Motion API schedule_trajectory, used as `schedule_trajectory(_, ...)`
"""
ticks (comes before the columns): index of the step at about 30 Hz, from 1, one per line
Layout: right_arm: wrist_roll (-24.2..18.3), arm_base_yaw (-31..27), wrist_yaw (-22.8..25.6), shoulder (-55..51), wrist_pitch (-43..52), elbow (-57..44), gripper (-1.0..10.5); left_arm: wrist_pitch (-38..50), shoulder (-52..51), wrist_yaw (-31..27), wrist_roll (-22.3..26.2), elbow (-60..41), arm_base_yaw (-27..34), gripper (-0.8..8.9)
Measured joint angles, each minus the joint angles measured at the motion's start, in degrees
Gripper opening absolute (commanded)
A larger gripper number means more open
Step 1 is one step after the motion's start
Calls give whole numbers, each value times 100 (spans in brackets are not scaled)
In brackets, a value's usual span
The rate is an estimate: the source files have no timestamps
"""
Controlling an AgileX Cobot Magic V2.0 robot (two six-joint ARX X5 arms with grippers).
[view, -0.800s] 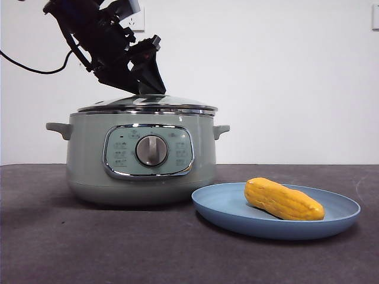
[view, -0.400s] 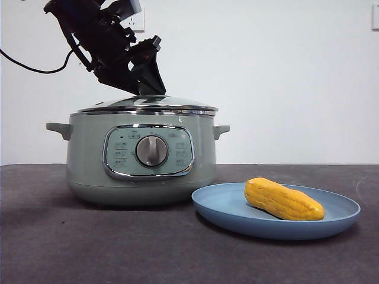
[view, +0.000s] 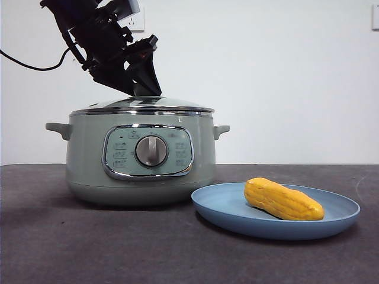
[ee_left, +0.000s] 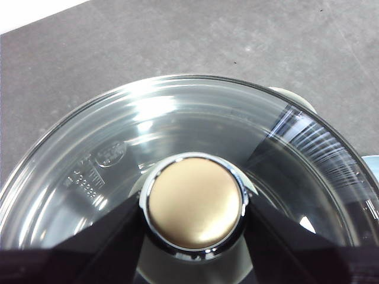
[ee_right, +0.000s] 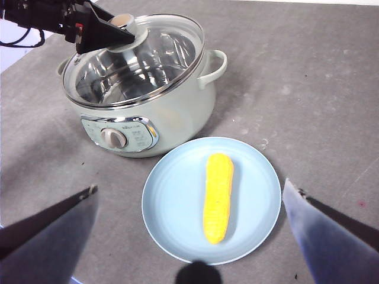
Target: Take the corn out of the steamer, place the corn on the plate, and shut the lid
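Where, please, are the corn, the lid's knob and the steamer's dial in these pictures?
corn (ee_right: 218, 197): right wrist view, middle of the cob.
lid's knob (ee_left: 194, 203): left wrist view, centre of its top face.
steamer's dial (view: 151, 151): front view, middle of the silver dial.

One corn (view: 283, 199), one plate (view: 225, 208), one steamer (view: 86, 165), one lid (view: 172, 104), two pincers (ee_left: 195, 204) (ee_right: 189, 236).

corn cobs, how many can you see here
1. The corn lies on the plate, beside the steamer. Through the glass lid the steamer looks empty, though part of its inside is hidden.
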Motion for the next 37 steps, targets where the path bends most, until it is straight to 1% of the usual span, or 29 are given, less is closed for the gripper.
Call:
schedule_trajectory(10,0,0,0,0,0,0,540,-103,0,-20,22,31,0,-8)
schedule_trajectory(15,0,0,0,0,0,0,540,-153,-13,-162,39,39,-15,-8)
schedule_trajectory(35,-4,0,0,0,0,0,540,-337,-39,-238,111,72,-15,-8)
schedule_trajectory(37,-7,0,0,0,0,0,540,-376,-42,-238,109,72,-15,5)
